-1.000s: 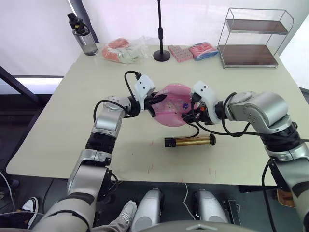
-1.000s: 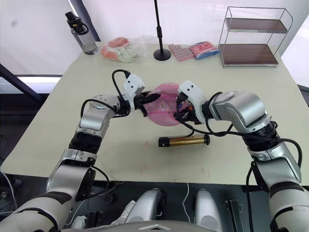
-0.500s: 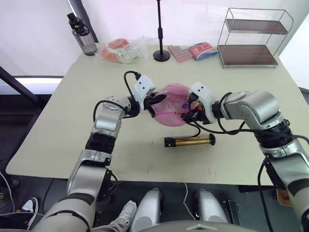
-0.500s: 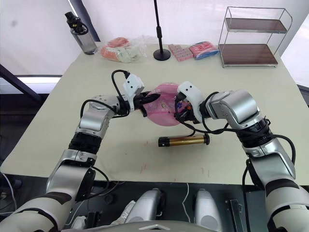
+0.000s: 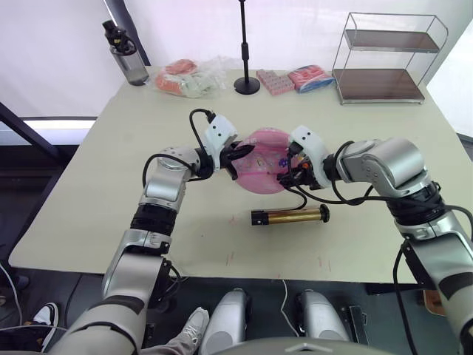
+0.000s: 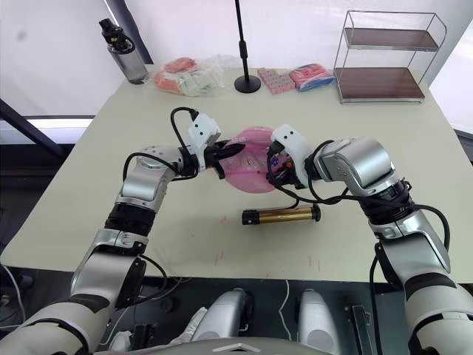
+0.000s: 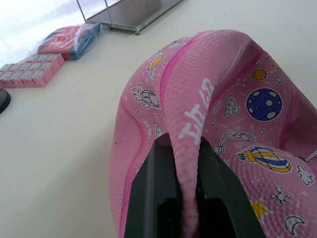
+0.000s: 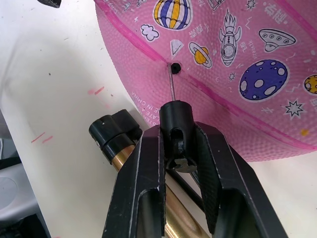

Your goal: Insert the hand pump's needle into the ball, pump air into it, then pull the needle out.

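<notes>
The pink ball [image 5: 264, 164] with cartoon prints sits partly deflated at mid-table. My left gripper [image 7: 185, 148] is shut on a raised fold of its skin, on the ball's left side [image 5: 238, 157]. My right gripper [image 8: 178, 133] is shut on the black fitting [image 8: 176, 113] at the hose's end, on the ball's right side [image 5: 290, 171]. The thin needle [image 8: 172, 85] points at the black valve hole [image 8: 174, 67], its tip at the hole's edge. The bronze hand pump [image 5: 290, 217] lies flat on the table in front of the ball, its hose looping up to the fitting.
At the table's back stand a water bottle [image 5: 127, 59], a clear bag of packets [image 5: 188, 78], a black stand pole [image 5: 246, 52], pink packets [image 5: 292, 78] and a wire shelf [image 5: 384, 63]. Small red marks dot the table's front [image 5: 230, 257].
My right arm has drawn in toward the ball, bringing the fitting a little closer. The left gripper and the ball have stayed put.
</notes>
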Robot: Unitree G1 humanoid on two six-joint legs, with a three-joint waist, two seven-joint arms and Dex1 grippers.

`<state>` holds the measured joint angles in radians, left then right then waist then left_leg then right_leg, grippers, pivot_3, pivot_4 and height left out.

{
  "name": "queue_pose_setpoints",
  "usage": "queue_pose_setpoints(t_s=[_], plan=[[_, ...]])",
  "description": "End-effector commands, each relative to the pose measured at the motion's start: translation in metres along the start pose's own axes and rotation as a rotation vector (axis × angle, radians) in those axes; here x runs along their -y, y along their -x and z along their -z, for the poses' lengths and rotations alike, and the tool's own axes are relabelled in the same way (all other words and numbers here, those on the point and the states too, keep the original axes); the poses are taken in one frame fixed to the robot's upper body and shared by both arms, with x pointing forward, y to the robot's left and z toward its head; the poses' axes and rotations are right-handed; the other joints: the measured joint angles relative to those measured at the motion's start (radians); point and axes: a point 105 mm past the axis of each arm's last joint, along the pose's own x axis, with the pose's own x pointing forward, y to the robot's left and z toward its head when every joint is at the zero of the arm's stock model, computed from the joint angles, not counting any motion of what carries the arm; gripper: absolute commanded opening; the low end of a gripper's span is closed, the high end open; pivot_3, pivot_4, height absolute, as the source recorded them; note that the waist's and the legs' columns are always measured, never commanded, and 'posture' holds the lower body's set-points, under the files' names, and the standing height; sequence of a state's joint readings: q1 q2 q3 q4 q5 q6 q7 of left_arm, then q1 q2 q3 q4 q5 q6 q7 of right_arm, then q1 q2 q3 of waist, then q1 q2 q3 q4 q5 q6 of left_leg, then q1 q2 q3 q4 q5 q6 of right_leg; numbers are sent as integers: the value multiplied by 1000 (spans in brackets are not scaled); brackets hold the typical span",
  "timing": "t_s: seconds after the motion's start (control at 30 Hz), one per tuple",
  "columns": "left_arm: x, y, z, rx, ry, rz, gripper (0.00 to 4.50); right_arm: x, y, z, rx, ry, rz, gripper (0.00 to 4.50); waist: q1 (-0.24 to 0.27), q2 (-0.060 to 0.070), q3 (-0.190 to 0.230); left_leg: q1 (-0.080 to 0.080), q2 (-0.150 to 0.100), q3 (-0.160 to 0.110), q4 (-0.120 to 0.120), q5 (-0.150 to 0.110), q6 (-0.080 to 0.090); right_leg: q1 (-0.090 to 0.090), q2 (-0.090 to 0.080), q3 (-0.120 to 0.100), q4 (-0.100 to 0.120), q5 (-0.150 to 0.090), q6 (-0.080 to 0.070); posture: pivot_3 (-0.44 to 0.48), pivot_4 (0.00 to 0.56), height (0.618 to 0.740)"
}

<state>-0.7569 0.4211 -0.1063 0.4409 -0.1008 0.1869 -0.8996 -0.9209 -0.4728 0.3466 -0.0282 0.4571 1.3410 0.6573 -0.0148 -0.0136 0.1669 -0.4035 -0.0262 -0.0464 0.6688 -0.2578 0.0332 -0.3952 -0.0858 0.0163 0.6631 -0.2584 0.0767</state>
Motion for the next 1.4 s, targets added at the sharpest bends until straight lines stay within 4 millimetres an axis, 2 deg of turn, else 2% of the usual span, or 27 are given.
queue_pose_setpoints(t_s=[0.03,0.87,1.4], plan=[[9,-4,3,-1,1,30,22,5,-1,10,-35,-17,28,347,0,0,0,0,0,0,0,0,0,0,0,0,0,0,0,0,150,736],[9,-4,7,-6,9,27,22,6,0,19,-74,-22,34,347,2,0,0,0,0,0,0,0,0,0,0,0,0,0,0,0,150,736],[13,-5,9,-8,17,38,22,4,-4,11,-47,-28,30,347,0,0,0,1,0,0,0,0,0,1,0,0,0,0,0,0,150,736]])
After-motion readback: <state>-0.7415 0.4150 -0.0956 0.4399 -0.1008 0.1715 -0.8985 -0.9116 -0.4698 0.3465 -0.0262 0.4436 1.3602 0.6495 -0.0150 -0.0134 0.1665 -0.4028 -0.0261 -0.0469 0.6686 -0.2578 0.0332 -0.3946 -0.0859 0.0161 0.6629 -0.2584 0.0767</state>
